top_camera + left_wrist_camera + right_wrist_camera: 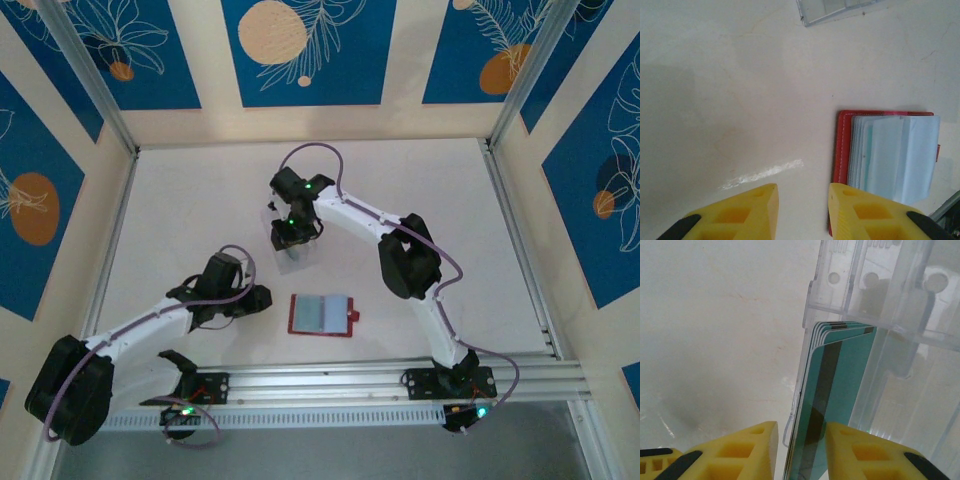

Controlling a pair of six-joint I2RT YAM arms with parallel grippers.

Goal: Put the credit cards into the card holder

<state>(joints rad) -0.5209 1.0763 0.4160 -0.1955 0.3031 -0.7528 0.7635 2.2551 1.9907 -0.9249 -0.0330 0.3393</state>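
Now credit cards (840, 385) in clear case (900, 300), right gripper (802, 435) astride, hold unclear; left gripper (803, 192) apart

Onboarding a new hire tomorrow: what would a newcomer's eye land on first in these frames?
First, the stack of teal credit cards, standing on edge against the clear plastic case, between the yellow fingers of the right tool. Next, the red card holder, lying open near the front middle of the table with its clear sleeves facing up. The left tool is open at its edge.
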